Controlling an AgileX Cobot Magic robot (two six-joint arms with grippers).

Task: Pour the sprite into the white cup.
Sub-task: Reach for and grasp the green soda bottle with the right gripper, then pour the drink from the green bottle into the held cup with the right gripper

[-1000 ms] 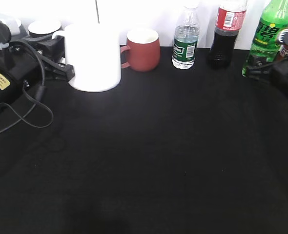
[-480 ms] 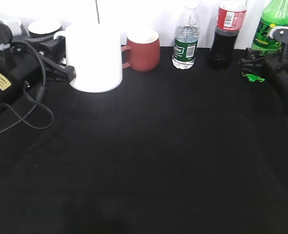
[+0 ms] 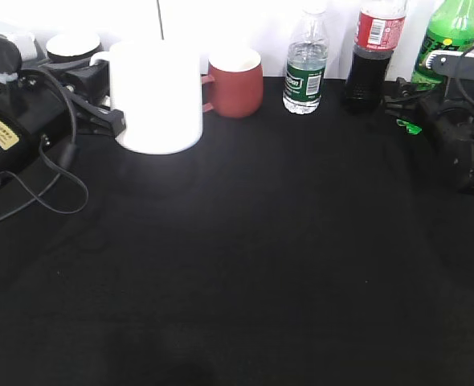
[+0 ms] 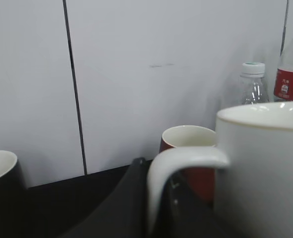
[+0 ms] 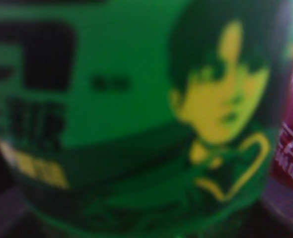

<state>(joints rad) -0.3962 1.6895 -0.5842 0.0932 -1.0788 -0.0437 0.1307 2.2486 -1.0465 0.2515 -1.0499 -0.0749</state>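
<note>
Risk, as we judge it, lies with our right gripper (image 3: 410,104), its finger spread hidden around the tall translucent green sprite bottle (image 3: 442,39) standing at the table's back edge: a loose hold could topple it before the glossy white ceramic cup (image 3: 155,96), whose handle sits between our left gripper's (image 3: 100,100) fingers.

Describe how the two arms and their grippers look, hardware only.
Both arms are matte black. The left arm is a bulky black housing with a yellow label bearing dark print, a pale grey part on top and a loose black cable looping onto the table; its gripper fingers are black. The right arm is black with a light grey bracket and a thin black cable.
</note>
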